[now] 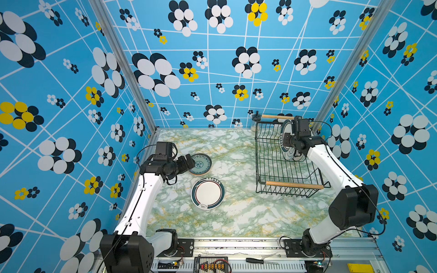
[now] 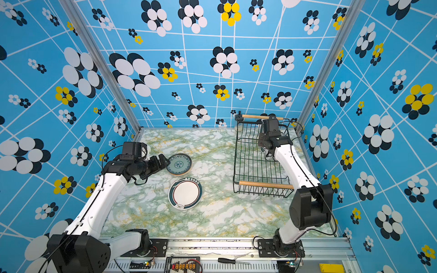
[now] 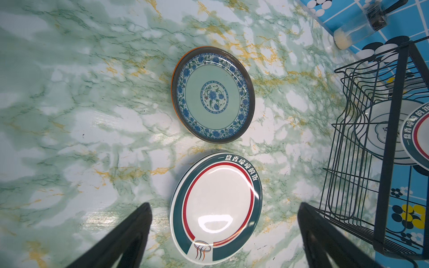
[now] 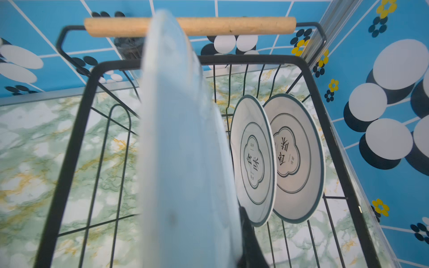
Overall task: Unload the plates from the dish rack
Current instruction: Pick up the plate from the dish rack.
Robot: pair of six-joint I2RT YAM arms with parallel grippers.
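Pulling a plate [image 4: 181, 139] from the rack [image 1: 294, 185], right of frame; right fingers [image 4: 249, 232] clamped on its rim. Left fingers [image 3: 130, 236] wide apart, empty, by unloaded plates [image 1: 207, 193] on the bench [image 1: 236, 212]. Next: lift clear of wires, carry left, lay flat.

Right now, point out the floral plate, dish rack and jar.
floral plate [image 3: 213, 97]: left wrist view, centre.
dish rack [image 1: 294, 185]: in a top view, near wooden handle.
jar [image 3: 355, 29]: left wrist view, side wall.
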